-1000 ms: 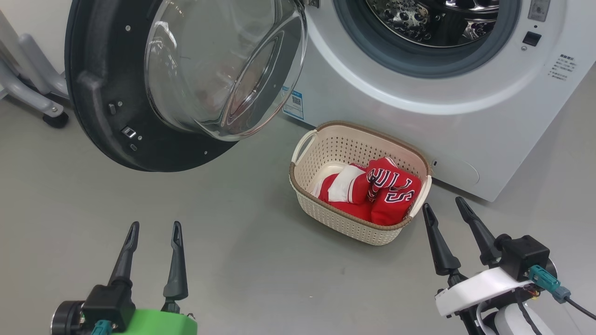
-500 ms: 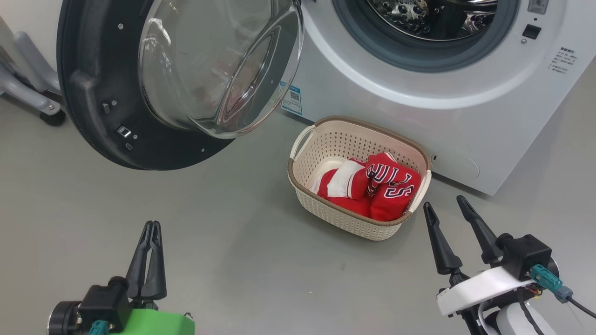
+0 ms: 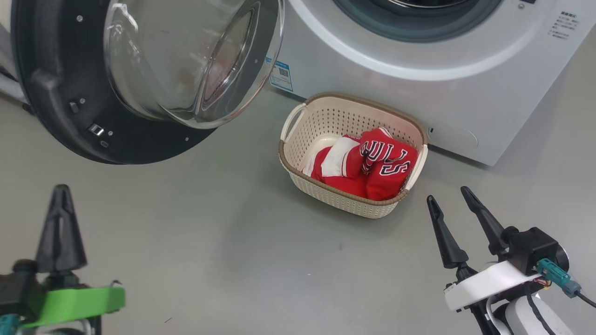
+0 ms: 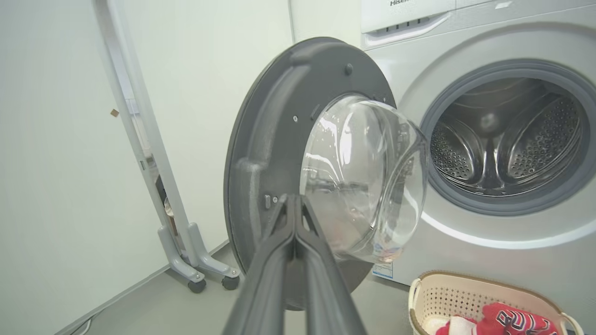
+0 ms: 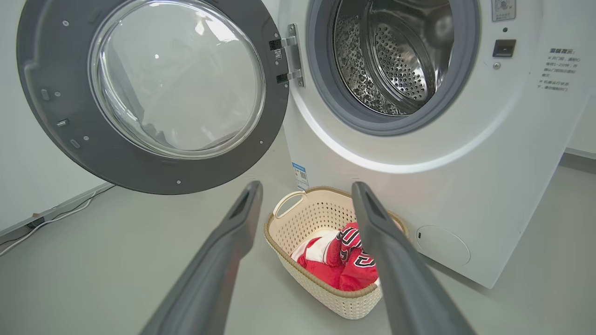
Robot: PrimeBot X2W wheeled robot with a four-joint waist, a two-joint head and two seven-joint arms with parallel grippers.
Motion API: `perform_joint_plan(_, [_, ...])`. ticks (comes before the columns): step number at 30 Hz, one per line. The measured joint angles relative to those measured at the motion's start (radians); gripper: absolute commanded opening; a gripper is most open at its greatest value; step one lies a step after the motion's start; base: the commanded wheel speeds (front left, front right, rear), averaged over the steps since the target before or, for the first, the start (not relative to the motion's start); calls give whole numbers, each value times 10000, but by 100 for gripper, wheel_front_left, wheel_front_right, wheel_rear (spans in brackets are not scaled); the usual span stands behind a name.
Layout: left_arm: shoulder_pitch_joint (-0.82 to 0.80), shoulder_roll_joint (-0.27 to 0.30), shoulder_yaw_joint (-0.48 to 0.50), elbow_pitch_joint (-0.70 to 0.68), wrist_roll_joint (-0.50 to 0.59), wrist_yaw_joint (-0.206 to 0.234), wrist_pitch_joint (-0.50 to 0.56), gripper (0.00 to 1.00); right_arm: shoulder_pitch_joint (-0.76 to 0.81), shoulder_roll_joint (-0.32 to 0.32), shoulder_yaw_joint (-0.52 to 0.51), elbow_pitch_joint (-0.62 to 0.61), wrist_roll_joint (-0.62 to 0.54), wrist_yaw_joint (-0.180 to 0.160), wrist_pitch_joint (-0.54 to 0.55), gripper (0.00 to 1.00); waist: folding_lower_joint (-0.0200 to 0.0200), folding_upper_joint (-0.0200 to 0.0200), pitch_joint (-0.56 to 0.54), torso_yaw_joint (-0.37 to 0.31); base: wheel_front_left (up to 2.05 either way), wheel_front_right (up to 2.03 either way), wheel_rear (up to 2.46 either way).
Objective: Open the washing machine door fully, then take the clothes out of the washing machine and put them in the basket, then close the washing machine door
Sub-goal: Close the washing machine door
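The washing machine is set at the far right of the scene, its white front turned toward the robot. A grey gasket rings the round opening, and the perforated steel drum is seen through it. A small blue label is fixed at the lower left corner of the front panel.

The washing machine door is swung out to the left on its hinge. Its dark inner rim and bulging glass bowl are turned toward the near side. A pale wheeled frame is seen at the far left against the wall, behind the door.

The basket is placed on the grey floor, just in front of the machine's lower panel and to the right of the door. The clothes are held inside it: the red jersey is crumpled toward the right and near side, with white fabric at its left.

The left gripper is held at the near left, well apart from the basket. Its two fingers are pressed together with nothing between them, and they are pointed toward the door's inner face without touching it. The right gripper is held at the near right, just short of the basket. Its fingers are spread apart, and nothing is gripped.
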Motion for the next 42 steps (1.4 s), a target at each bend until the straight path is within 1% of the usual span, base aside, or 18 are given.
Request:
perform_joint_plan(5, [-791, 828, 1030, -508, -10, 0, -44, 0, -133, -322, -81, -207, -15, 0, 105, 100, 0, 0, 499, -247, 0, 0, 0])
perform_joint_plan(10, [-1711, 1760, 2159, -589, -401, 2, 17, 0, -470, -587, -142, -499, -15, 0, 138, 100, 0, 0, 1008, -547, 0, 0, 0])
perform_joint_plan(12, [-2205, 2073, 2623, -558, -698, 0, 125, 0, -572, -708, -142, -571, -15, 0, 155, 100, 0, 0, 1208, -670, 0, 0, 0])
perform_joint_plan(16, [-3260, 2372, 3503, -100, -1716, 0, 688, 0, -777, -984, -115, -671, -63, 0, 221, 100, 0, 0, 1566, -909, 0, 0, 0])
perform_joint_plan(19, [-3974, 2401, 4374, 669, -2763, 2, 1166, 0, -957, -1091, -104, -711, -61, 0, 219, 100, 0, -1, 1750, -1113, 0, 0, 0])
perform_joint_plan(24, [-4893, 2255, 5887, 2558, -4585, 88, 2115, 0, -995, -1149, 94, -681, -56, 0, 219, 100, 0, 0, 1869, -1446, 0, 0, 0])
perform_joint_plan(26, [-5238, 2136, 6493, 3135, -5298, 180, 2466, 0, -998, -1151, 217, -677, -23, 0, 221, 100, 0, 0, 1873, -1562, 0, 0, 0])
perform_joint_plan(31, [-6314, 1701, 7896, 4270, -6945, 196, 3214, 0, -1014, -1158, 384, -675, 8, 0, 221, 100, 0, 0, 1860, -1809, 0, 0, 0])
perform_joint_plan(33, [-6673, 1659, 8495, 4738, -7417, 265, 3446, 0, -1027, -1158, 476, -675, 10, 0, 221, 100, 0, 0, 1857, -1904, 0, 0, 0])
perform_joint_plan(35, [-7015, 1651, 9265, 5338, -7603, 265, 3567, 0, -1056, -1156, 571, -675, 21, 0, 221, 100, 0, 0, 1857, -1997, 0, 0, 0])
perform_joint_plan(36, [-7015, 1651, 9265, 5338, -7603, 265, 3567, 0, -1056, -1156, 571, -675, 21, 0, 221, 100, 0, 0, 1857, -1997, 0, 0, 0])
perform_joint_plan(40, [-7571, 1551, 10333, 6470, -8213, 267, 4067, 0, -1114, -1156, 671, -658, 38, 0, 221, 100, 0, 0, 1848, -2174, 0, 0, 0])
perform_joint_plan(42, [-7983, 1425, 10610, 6832, -8544, 267, 4207, 0, -1126, -1158, 671, -639, 96, 0, 221, 100, 0, 0, 1839, -2252, 0, 0, 0])
